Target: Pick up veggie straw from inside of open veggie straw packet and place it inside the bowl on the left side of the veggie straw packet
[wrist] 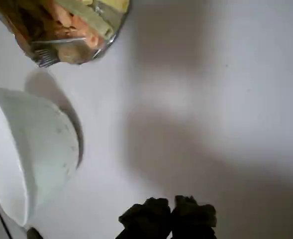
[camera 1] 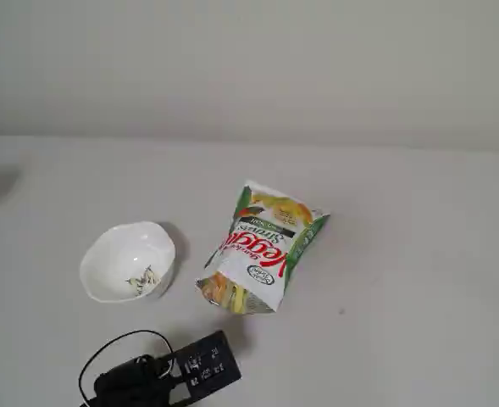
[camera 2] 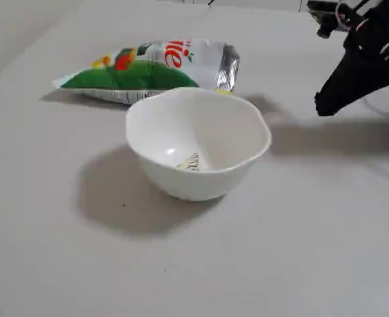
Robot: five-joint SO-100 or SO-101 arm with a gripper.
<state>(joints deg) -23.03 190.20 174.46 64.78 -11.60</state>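
Observation:
The veggie straw packet (camera 1: 262,246) lies flat on the white table, and its open mouth (wrist: 61,30) shows a cluster of orange and yellow straws. A single veggie straw apart from that cluster is out of view. Left of the packet in a fixed view stands the white bowl (camera 1: 128,261), which holds only its small motif (camera 2: 189,162). My gripper (wrist: 168,216) is shut on nothing and hovers above bare table, short of the packet mouth and beside the bowl (wrist: 27,154). In the low fixed view the gripper (camera 2: 325,104) sits to the right, apart from both the bowl (camera 2: 197,142) and the packet (camera 2: 148,69).
My black arm (camera 1: 160,377) enters at the bottom edge of a fixed view, trailing a looped cable (camera 1: 105,356). A pale wall rises behind the table. Bare tabletop stretches to the right of the packet.

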